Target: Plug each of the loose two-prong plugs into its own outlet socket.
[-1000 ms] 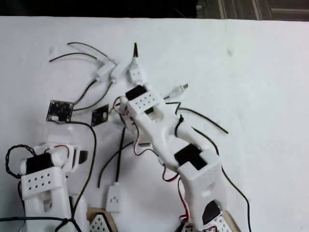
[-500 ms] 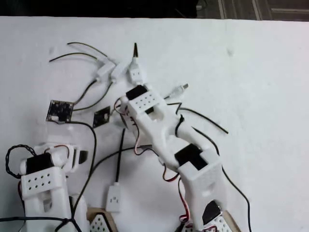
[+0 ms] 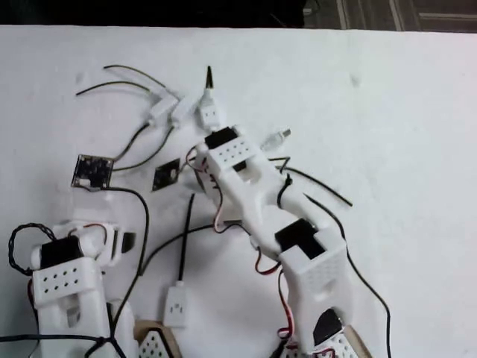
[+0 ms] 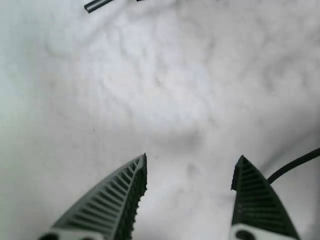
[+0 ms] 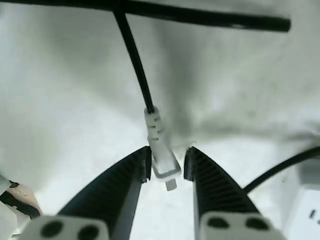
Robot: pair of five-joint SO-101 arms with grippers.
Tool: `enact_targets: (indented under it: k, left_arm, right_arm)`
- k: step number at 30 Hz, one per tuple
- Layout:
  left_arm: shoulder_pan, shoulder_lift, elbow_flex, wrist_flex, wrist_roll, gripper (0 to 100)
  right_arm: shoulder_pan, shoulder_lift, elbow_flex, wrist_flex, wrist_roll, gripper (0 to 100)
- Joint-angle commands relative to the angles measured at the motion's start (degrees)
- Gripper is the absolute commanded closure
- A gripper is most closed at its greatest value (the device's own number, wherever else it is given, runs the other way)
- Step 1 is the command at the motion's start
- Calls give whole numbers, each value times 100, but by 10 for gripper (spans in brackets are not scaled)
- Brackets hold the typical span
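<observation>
Right claw — plug clamped between its jaws.

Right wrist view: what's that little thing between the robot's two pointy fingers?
In the right wrist view, a white plug on a thin black cord sits between the right gripper fingers, over the white table.

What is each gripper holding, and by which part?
Right gripper clamps the white plug by its body. Left gripper is open, holding nothing.

A far socket is set toward the table's far edge, left of centre; a near socket is laid by the near edge. A plug is held between the right gripper's fingers.
</observation>
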State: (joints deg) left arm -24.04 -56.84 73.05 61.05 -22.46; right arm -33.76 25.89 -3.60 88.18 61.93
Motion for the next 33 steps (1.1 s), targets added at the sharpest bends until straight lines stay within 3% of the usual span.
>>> enact_targets:
  k: [1, 15, 21, 33]
  left_arm:
    - [-31, -92, -18, -97, 9, 722]
    - [-31, -92, -18, -97, 9, 722]
    - [-31, -92, -18, -97, 9, 722]
    - [-13, -92, -18, -97, 9, 722]
  right_arm:
    - [57, -57, 9, 57, 44, 886]
    - [-13, -84, 501, -303, 44, 895]
    - [-84, -145, 484, -251, -18, 978]
    - [-40, -2299, 703, 1024, -1565, 981]
